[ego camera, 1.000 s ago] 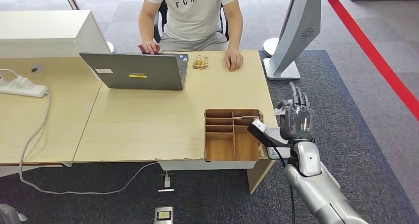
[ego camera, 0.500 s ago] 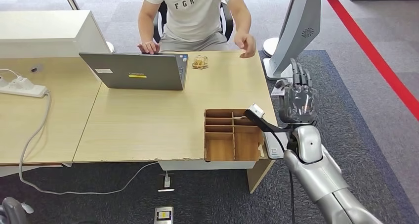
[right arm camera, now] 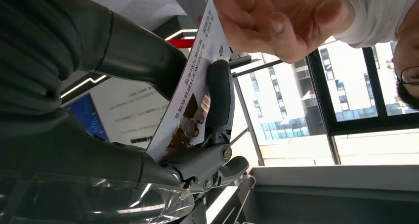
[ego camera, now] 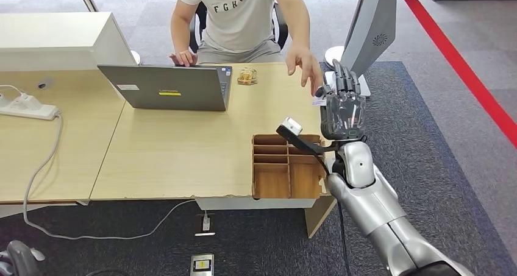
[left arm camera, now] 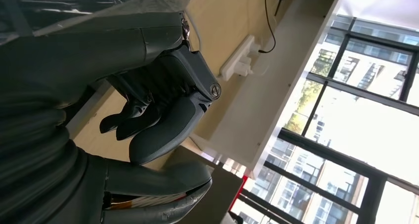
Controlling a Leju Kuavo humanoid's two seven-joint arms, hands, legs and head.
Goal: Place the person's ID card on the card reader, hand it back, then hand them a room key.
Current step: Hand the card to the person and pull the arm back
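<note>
Above the far right corner of the desk (ego camera: pixel 183 148), the right hand (ego camera: pixel 342 108) holds the card (right arm camera: pixel 190 93) up in the air, pinched between its thumb and a finger. The person's hand (ego camera: pixel 305 66) is stretched out toward it, and in the right wrist view the person's fingers (right arm camera: pixel 247 28) are right at the far tip of the card, touching it or very near; I cannot tell which.

What could go wrong: I think the card is being given back now. If the right hand lets go before the person has a good hold, the card could fall on the desk, on the floor past the desk's right edge, or into the wooden box (ego camera: pixel 286 166) at the near right corner. If the right hand holds on too hard while the person pulls, the card could bend or slip out sideways. The robot fingers could also bump the person's fingers, because they are so close.

The card is long and thin. Its long side runs from the robot's thumb out toward the person, so its free end points at the person's hand. Its printed face shows in the right wrist view.

The left hand (left arm camera: pixel 158 110) hangs low beside the desk with its fingers curled in and nothing in them
</note>
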